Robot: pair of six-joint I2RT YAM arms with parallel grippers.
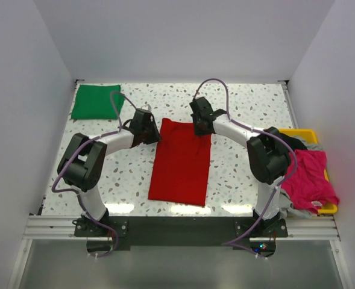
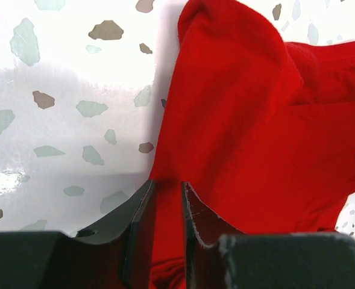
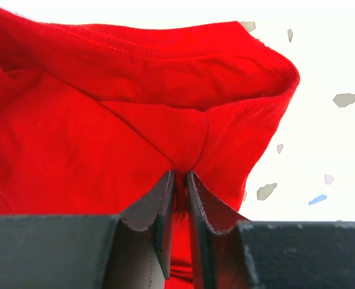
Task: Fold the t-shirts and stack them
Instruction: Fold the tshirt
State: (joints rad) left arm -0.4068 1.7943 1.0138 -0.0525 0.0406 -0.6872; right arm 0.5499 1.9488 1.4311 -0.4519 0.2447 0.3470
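White speckled tabletop (image 1: 255,102) is carrying everything, with pale walls closing it in on three sides. Nearest, one red t-shirt (image 1: 180,165) is lying in the middle as a long folded strip, its near hem close to the front edge. To its right, one yellow tray (image 1: 302,132) is sitting at the table's side. It is holding one magenta garment (image 1: 311,180) that is spilling over the rim, one black garment (image 1: 293,143) behind that, and a scrap of grey cloth (image 1: 301,208) in front.

Farther back, the left gripper (image 2: 167,188) is at the strip's left edge near the far corner, its fingers part open with red cloth between them. The right gripper (image 3: 178,176) is clamping the far right corner, with cloth bunching up around it. Both arms are curving inward beside the strip.

Farthest, one green t-shirt (image 1: 96,101) is lying folded in the far left corner, well apart from the red one, making two t-shirts outside the tray.
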